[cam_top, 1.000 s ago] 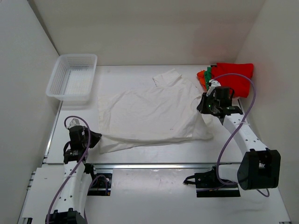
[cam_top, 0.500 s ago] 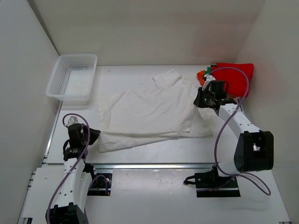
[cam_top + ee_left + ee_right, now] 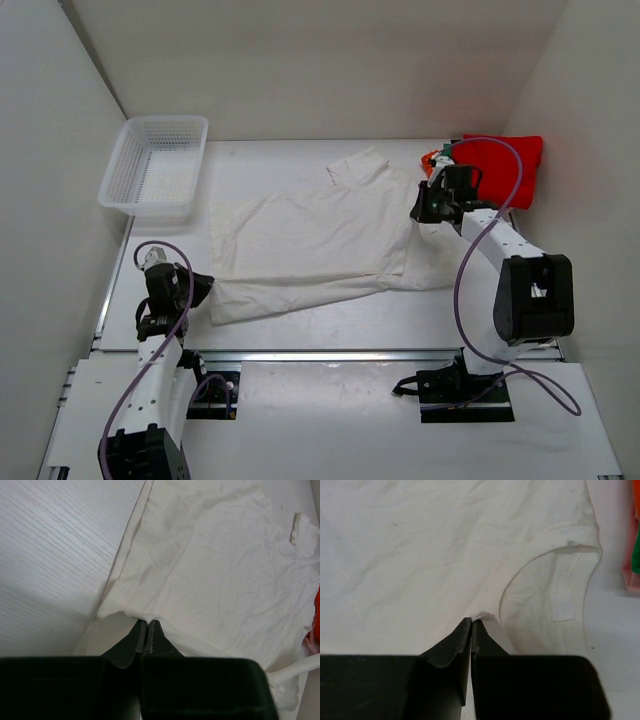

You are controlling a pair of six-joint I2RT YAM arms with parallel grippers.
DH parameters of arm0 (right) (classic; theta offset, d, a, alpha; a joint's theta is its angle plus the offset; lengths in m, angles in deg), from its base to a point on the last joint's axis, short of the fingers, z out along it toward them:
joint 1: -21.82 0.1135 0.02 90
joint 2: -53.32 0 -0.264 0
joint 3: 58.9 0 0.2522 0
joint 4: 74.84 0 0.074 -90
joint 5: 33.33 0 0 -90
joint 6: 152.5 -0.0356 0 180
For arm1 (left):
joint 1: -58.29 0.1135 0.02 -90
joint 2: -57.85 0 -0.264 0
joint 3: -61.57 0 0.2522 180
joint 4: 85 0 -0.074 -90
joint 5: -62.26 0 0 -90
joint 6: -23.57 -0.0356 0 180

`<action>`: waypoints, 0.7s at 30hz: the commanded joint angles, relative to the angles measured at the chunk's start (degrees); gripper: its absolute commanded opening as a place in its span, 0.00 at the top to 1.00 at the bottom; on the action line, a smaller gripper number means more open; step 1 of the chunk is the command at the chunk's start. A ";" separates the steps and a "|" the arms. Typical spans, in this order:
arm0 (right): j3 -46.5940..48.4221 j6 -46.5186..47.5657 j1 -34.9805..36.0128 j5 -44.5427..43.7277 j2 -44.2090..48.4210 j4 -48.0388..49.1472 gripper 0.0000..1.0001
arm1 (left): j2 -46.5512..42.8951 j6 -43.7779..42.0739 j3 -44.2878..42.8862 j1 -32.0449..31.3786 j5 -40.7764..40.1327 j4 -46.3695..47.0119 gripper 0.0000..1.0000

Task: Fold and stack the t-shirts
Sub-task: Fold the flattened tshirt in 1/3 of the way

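Left claw [image 3: 147,626] clamped on white t-shirt [image 3: 310,240] hem, right claw [image 3: 471,623] pinching beside collar; long axis stretched diagonally between both.

The table [image 3: 300,165] is white and flat. A big white t-shirt [image 3: 310,245] lies spread out in the middle of it. A white basket [image 3: 150,208] sits in the far left corner. A red t-shirt [image 3: 505,165] lies in the far right corner, with an orange t-shirt [image 3: 429,159] just beside it
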 commanded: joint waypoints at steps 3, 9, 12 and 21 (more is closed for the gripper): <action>3.56 -0.32 0.30 0.53 -0.81 3.33 1.00 | -0.10 -2.00 -1.87 -0.16 0.35 0.07 0.96; 3.56 -0.24 0.47 0.53 1.29 2.54 1.00 | -3.17 0.54 -4.06 -3.93 2.29 -6.26 0.97; 2.51 -0.24 0.30 0.96 2.96 2.71 1.00 | -4.84 2.56 -5.03 -6.83 1.25 -9.51 0.97; 1.54 -0.33 -0.23 2.55 5.07 2.10 1.00 | -13.27 7.66 -8.72 -14.22 -4.82 -19.00 1.00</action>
